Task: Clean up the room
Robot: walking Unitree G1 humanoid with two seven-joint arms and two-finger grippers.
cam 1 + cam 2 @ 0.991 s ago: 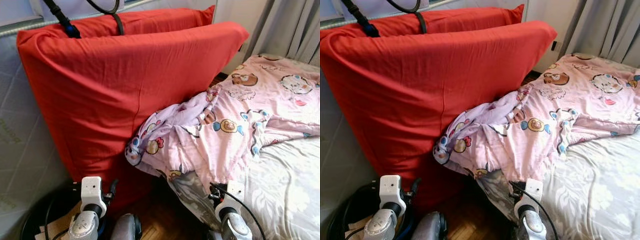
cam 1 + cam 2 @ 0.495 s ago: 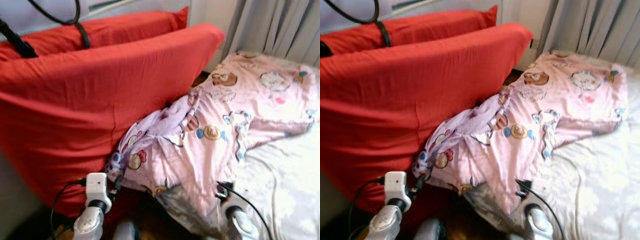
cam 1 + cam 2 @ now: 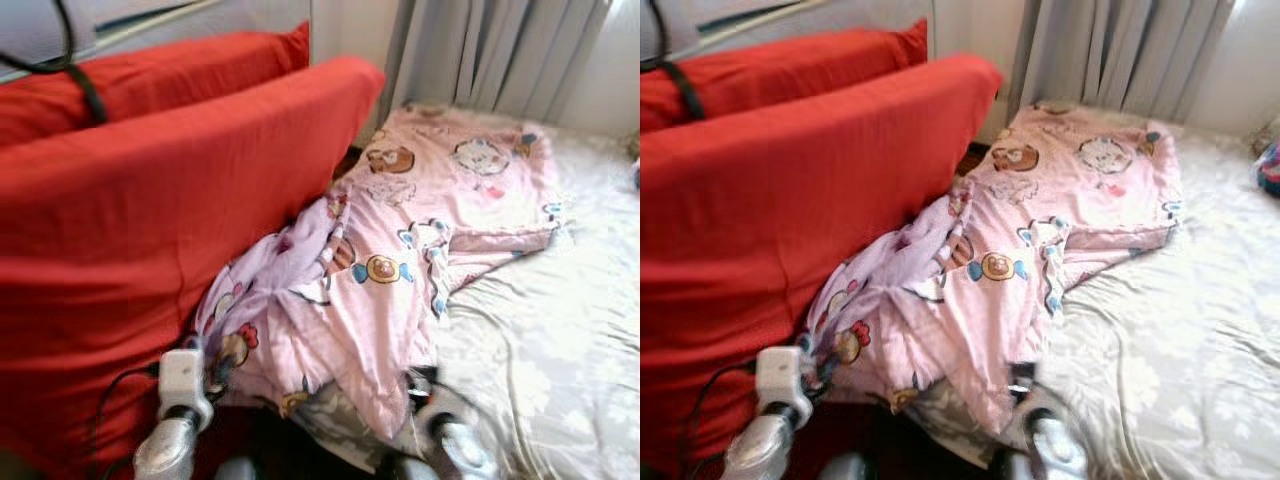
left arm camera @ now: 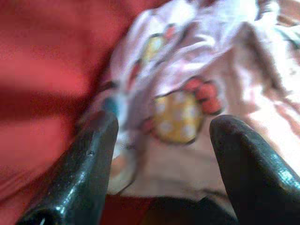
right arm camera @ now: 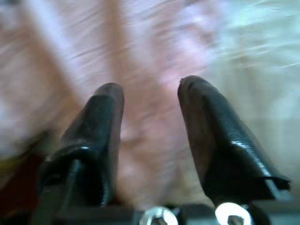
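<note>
From the head, a pink cartoon blanket (image 3: 420, 250) lies crumpled across the bed (image 3: 560, 350), spilling against red cushions (image 3: 150, 230); grey curtains (image 3: 490, 50) hang behind. Left wrist: left claw (image 4: 161, 136) spread wide before the blanket. Right wrist: right claw (image 5: 150, 108) parted, empty.

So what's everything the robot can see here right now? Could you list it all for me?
blanket: one, pink with cartoon prints, rumpled on the bed, one end hanging off against the cushions
cushions: two, red, large, upright beside the bed
bed sheet: one, pale with a faint floral pattern, on the bed
curtains: grey, behind the bed
black cable: one, draped over the rear cushion
left gripper: open, facing the blanket's hanging end
right gripper: open, over the blanket's edge
</note>
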